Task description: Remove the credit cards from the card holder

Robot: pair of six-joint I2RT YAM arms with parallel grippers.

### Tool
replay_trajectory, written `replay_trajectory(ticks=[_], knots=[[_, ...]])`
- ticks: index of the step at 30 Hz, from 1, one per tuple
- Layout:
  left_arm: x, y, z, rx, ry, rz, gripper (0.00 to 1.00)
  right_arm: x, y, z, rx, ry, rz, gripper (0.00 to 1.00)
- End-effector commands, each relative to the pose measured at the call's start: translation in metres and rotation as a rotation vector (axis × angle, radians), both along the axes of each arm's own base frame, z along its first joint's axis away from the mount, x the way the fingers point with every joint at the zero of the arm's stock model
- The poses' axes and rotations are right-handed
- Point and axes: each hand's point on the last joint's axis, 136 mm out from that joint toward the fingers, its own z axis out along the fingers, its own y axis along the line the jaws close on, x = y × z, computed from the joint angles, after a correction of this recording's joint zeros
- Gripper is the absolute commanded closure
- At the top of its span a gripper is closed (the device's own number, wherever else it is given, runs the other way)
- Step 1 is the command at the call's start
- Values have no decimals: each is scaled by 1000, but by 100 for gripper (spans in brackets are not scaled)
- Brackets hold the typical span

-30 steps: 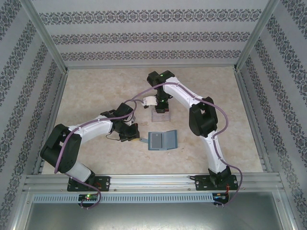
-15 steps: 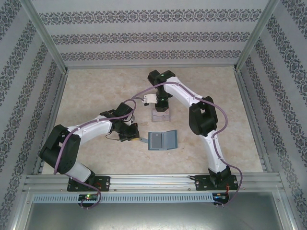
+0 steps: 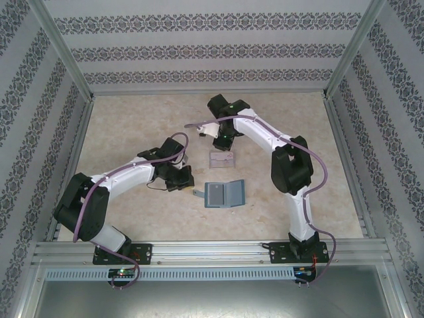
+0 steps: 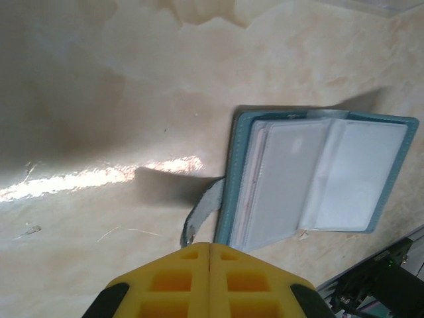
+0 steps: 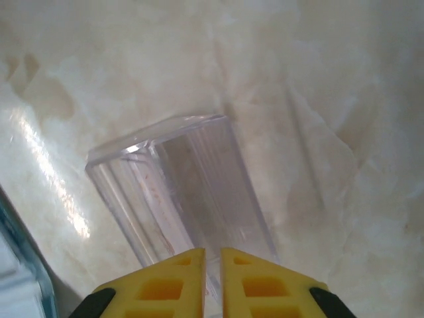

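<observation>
The card holder point(image 3: 224, 194) lies open and flat on the table, teal outside and grey-blue inside, with its strap tab point(image 4: 201, 213) pointing left. Pale layered edges with a pink line, perhaps credit cards point(image 4: 250, 189), show in its left half; I cannot tell for sure. My left gripper point(image 3: 187, 180) is shut and empty just left of the tab, fingertips point(image 4: 210, 246) pressed together. My right gripper point(image 3: 224, 140) hangs above the far end of the clear plastic box point(image 3: 222, 159). Its jaws point(image 5: 212, 253) stand a narrow gap apart with nothing between them.
The clear plastic box point(image 5: 179, 192) stands just behind the card holder, with faint pinkish marks inside. A teal corner of the card holder point(image 5: 26, 281) shows at the lower left of the right wrist view. Aluminium frame rails point(image 3: 199, 250) bound the table, with patterned walls round it.
The right gripper has drawn back and up from the clear box and its jaws have parted slightly. The left gripper has shifted a little towards the holder, staying shut.
</observation>
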Motion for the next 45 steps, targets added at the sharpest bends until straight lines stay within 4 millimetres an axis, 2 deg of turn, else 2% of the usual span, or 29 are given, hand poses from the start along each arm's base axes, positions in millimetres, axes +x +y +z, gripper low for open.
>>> replay_trajectory(ticks=[1, 4, 8, 15, 19, 24, 29, 38, 45], knots=[[9, 0, 2, 2, 3, 13, 95, 4, 1, 17, 103, -18, -265, 85], [13, -5, 0, -9, 7, 8, 95, 0, 0, 21, 176, -24, -422, 87], [18, -10, -2, -26, 5, 5, 96, -15, 0, 28, 295, 19, -604, 88], [25, -22, -2, -57, 5, -12, 95, -56, -3, 29, 428, 135, -840, 90], [25, -28, -2, -57, 10, -34, 96, -80, -4, 26, 457, 275, -981, 92], [23, -37, -5, -67, 21, -60, 96, -107, 5, 29, 547, 374, -1022, 93], [15, -47, -13, -69, 44, -90, 97, -123, 2, 24, 571, 400, -1059, 92], [5, -59, -31, -86, 77, -109, 100, -150, 3, -8, 502, 452, -1097, 88], [-2, -58, -40, -81, 98, -116, 100, -161, 9, -28, 436, 475, -1100, 85]])
